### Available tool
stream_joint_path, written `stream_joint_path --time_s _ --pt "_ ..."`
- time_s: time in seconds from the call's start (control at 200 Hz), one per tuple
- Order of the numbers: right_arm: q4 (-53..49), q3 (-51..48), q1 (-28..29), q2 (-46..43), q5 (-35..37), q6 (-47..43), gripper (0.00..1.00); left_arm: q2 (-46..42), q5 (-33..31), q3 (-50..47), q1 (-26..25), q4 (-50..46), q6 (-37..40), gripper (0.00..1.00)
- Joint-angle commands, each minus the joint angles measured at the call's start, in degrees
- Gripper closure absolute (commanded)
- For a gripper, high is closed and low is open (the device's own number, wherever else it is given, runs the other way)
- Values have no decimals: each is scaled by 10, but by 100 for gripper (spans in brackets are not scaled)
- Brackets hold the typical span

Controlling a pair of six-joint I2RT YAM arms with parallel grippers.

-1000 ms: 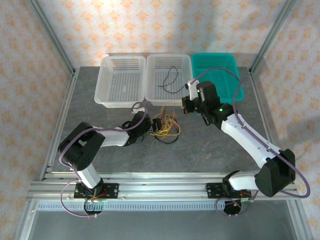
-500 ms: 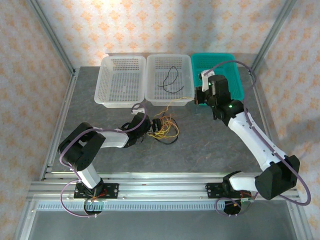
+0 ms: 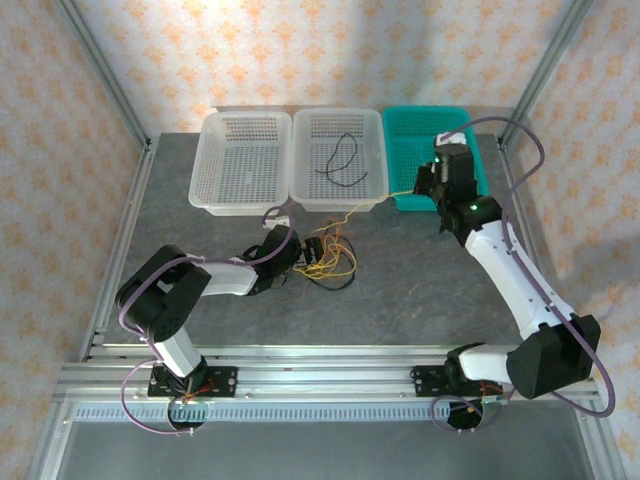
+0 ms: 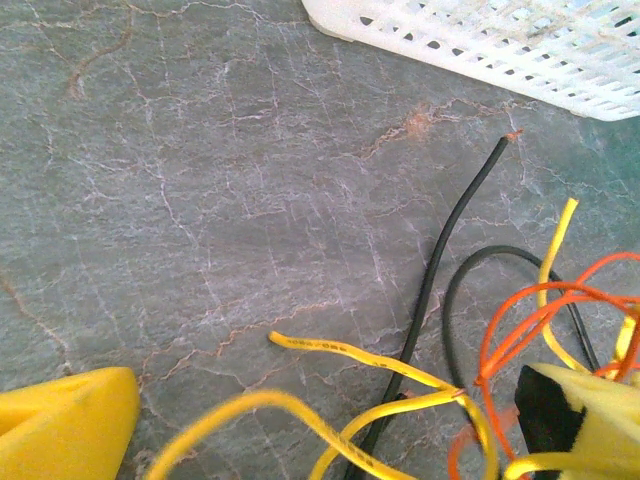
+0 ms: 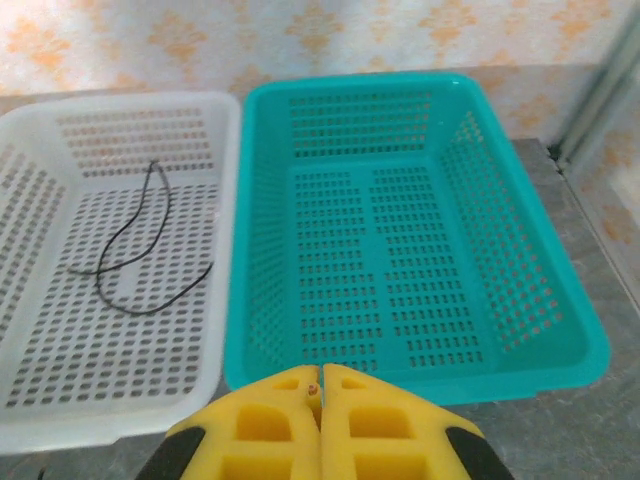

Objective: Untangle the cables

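Observation:
A tangle of cables (image 3: pixel 332 254) in yellow, black and orange-red lies on the table in front of the middle basket. My left gripper (image 3: pixel 312 252) rests at its left side, open. In the left wrist view its fingers (image 4: pixel 62 420) stand wide apart around a yellow cable (image 4: pixel 370 358), a black cable (image 4: pixel 452 238) and orange loops (image 4: pixel 540 310). My right gripper (image 3: pixel 428 183) hovers at the near rim of the teal basket (image 3: pixel 400 140), shut on a yellow cable (image 3: pixel 375 202) that stretches back to the tangle. The cable's tip shows between the right gripper's (image 5: pixel 320 376) shut jaws.
Three baskets line the back: a white basket (image 3: pixel 212 185) on the left, a middle white basket (image 3: pixel 300 190) holding a single black cable (image 3: pixel 340 160), and the teal basket (image 5: pixel 590 340), which holds nothing. Metal frame posts stand at the table's sides.
My right gripper has moved right and back, from in front of the middle basket to the teal basket's near rim, drawing a yellow cable out of the tangle. The left gripper stayed put.

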Motion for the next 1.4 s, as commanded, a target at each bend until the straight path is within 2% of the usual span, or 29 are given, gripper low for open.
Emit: stream_joint_path --time_s 0.0,0.28,0.701,0.926,1.071,1.136,1.227,1.322,1.397 --pt "12 33 -34 -15 89 40 100 17 -43 -32 12 -77 1 1" --pt "0 36 -89 -24 103 78 100 18 -47 -37 12 -74 1 1" --pt "2 35 -101 -37 103 73 100 23 -47 -50 14 -64 -3 1" --pt "50 6 -101 -71 -18 46 100 8 -40 -51 14 -57 3 1" --pt "54 -4 -101 -77 -85 42 100 -9 -21 -54 14 -37 20 19" --pt "50 -6 -101 -73 -132 37 100 -19 -10 -57 14 -24 27 30" --pt "48 -13 -100 -72 -166 35 100 -33 -1 -60 14 -11 38 39" --pt "48 -20 -100 -74 -132 37 100 -36 -5 -56 14 -17 39 44" --pt "42 -19 -100 -76 -81 41 100 -30 -12 -51 15 -29 39 55"
